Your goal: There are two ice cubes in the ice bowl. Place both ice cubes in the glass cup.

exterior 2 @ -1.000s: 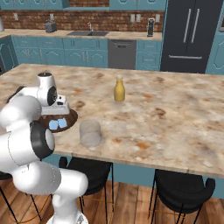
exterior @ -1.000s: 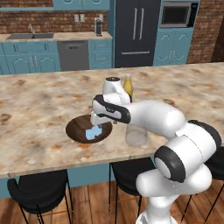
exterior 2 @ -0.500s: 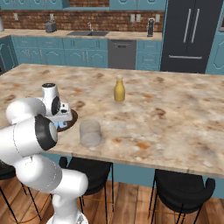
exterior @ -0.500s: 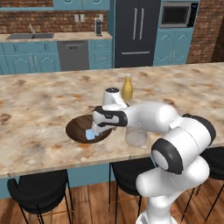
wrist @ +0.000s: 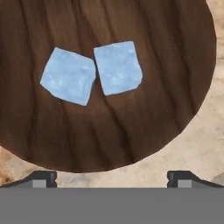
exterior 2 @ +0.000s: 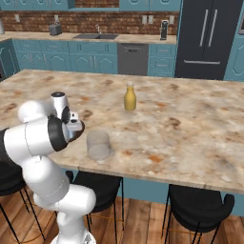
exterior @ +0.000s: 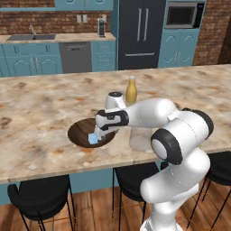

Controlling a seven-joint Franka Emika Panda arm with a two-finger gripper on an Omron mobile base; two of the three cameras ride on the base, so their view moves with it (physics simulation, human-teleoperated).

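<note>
Hand view: end effector (wrist: 112,177) spread wide, empty, poised over ice bowl (wrist: 175,65); two ice cubes (wrist: 94,72) touching at one corner near bowl centre. Glass cup (exterior: 140,137) just beside bowl on bench (exterior: 40,113). Risk: nudging both cubes, pinching neither cleanly.

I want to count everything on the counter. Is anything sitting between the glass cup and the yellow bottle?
No. Between the glass cup and the yellow bottle, the right base view shows bare speckled counter.
</note>
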